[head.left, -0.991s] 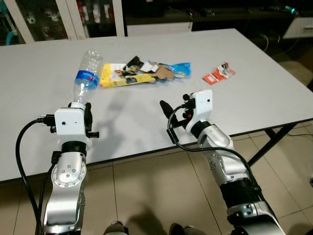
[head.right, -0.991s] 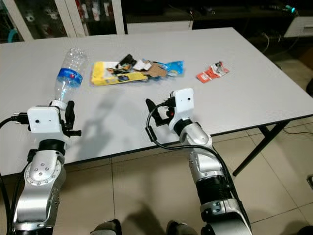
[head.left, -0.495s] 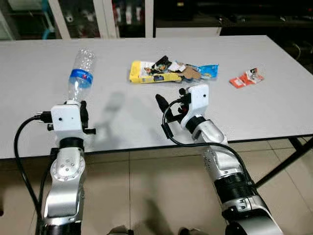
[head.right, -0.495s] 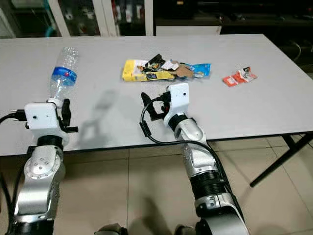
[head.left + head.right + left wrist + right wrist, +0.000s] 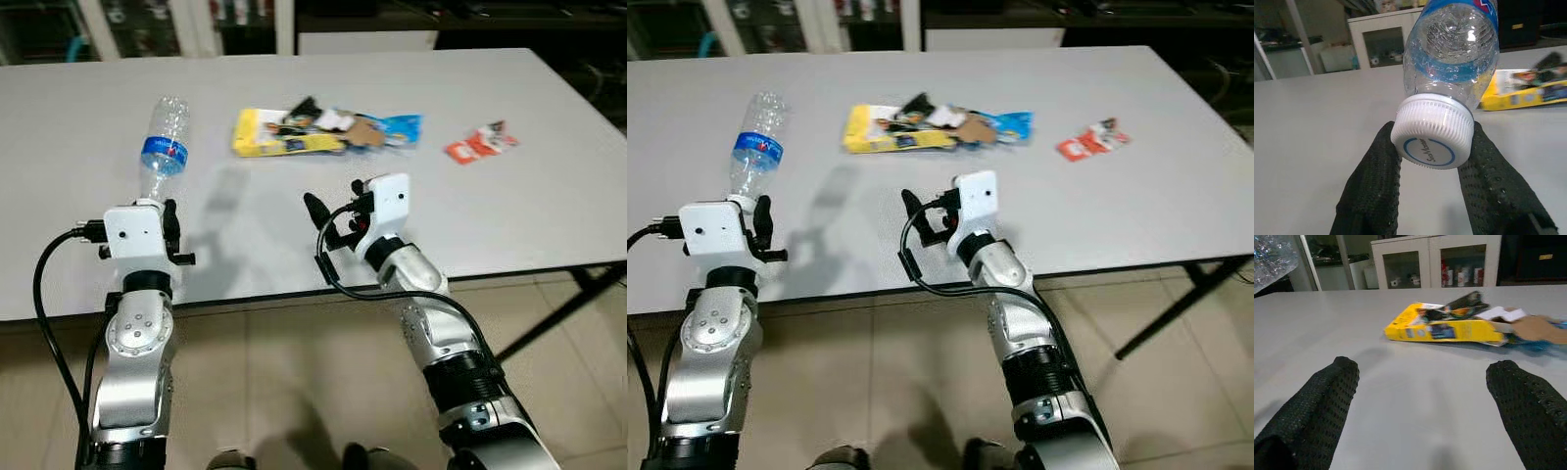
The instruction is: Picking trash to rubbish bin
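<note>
Left gripper (image 5: 1431, 161) clamps the white cap (image 5: 1431, 138) of a clear plastic bottle (image 5: 164, 149) w/ blue label – bottle held tilted up over the near edge of the grey table (image 5: 549, 176). Wrist view shows both black fingers (image 5: 1374, 181) pressed on the cap's sides; head views don't resolve that. Right gripper (image 5: 1425, 401) hovers low over the table, fingers spread wide, nothing between – pointed at the yellow packet (image 5: 1444, 330) in the wrapper pile (image 5: 328, 130). Red wrapper (image 5: 478, 143) lies well apart, to the right.
</note>
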You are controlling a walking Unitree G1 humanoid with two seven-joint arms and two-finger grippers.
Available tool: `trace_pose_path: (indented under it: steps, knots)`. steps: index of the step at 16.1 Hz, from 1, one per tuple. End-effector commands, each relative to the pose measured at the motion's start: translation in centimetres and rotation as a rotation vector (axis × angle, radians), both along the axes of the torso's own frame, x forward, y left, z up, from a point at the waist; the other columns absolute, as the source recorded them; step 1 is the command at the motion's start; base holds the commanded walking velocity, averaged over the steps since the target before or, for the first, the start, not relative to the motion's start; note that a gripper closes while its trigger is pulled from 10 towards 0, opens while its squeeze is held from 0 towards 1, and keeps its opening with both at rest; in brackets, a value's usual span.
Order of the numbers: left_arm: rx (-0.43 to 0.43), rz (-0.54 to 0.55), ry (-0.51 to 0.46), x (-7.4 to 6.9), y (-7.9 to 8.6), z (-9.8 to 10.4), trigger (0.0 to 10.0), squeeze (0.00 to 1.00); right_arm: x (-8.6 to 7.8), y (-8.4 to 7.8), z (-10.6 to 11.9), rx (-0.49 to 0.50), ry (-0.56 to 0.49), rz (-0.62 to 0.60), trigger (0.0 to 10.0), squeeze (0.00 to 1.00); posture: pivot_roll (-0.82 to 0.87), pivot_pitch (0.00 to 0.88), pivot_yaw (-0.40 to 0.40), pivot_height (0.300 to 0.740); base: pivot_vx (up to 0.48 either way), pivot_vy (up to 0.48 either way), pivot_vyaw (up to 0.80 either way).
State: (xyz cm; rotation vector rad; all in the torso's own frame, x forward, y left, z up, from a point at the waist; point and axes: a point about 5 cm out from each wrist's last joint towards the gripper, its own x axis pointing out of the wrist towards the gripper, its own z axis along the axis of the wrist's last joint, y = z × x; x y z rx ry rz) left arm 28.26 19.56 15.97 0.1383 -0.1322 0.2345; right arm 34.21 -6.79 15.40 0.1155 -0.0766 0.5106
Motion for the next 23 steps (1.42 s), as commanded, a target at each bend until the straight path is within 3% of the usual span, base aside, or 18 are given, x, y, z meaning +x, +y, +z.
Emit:
trace_pose_path:
  steps: [1,10,19,23]
  knots:
    - [-0.014,0.016,0.006,0.0,0.1,-0.2,10.0,0.00,-0.2,-0.3,0.1,-0.011,-0.015,-0.006,10.0,0.00,0.01,0.104,0.001,0.740,0.000,-0.274,0.00]
    - [-0.031,0.029,0.023,0.0,0.1,-0.7,10.0,0.00,-0.6,-1.4,-0.2,-0.048,-0.006,-0.024,10.0,0.00,-0.02,0.128,-0.006,0.740,0.027,-0.295,0.00]
    - [-0.096,0.006,0.002,-0.1,0.4,-0.4,10.0,0.00,-0.9,-1.1,-0.1,-0.041,-0.009,-0.024,10.0,0.00,-0.01,0.136,0.009,0.740,0.000,0.000,0.00]
    - [-0.102,-0.012,-0.008,0.1,0.5,0.0,10.0,0.00,-0.9,-1.0,-0.2,-0.035,-0.011,-0.031,10.0,0.00,0.00,0.134,0.020,0.740,0.386,0.000,0.00]
